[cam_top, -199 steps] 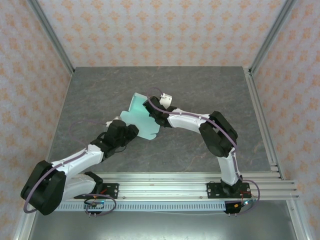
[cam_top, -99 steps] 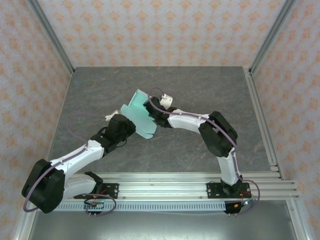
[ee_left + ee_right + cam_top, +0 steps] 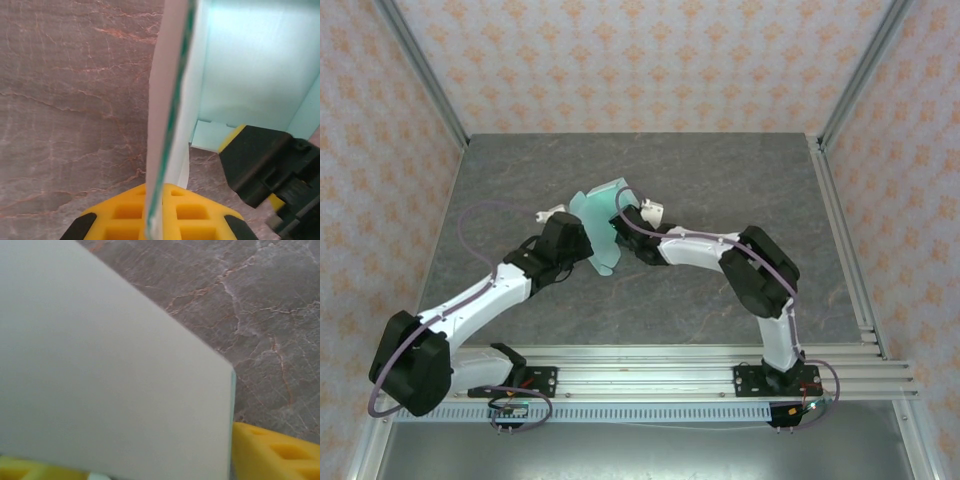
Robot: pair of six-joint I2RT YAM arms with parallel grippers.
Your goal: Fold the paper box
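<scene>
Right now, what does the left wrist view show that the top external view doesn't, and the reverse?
Left wrist: the paper box edge-on, its near flap pinched in the left gripper, between its yellow pads. Top external: both whole arms, the sheet standing up between them, the patterned walls. Both: the mint card, the grey marbled table, the right gripper close beside the card.

Nothing legible anywhere I can see. paper box (image 3: 597,215): plain card, mint on one face and white on the other, no print or markings. Small circuit board (image 3: 510,408) on the rail by the left arm's base may carry lettering, but it's too small to read. Wallpaper is pattern only, no characters.
</scene>
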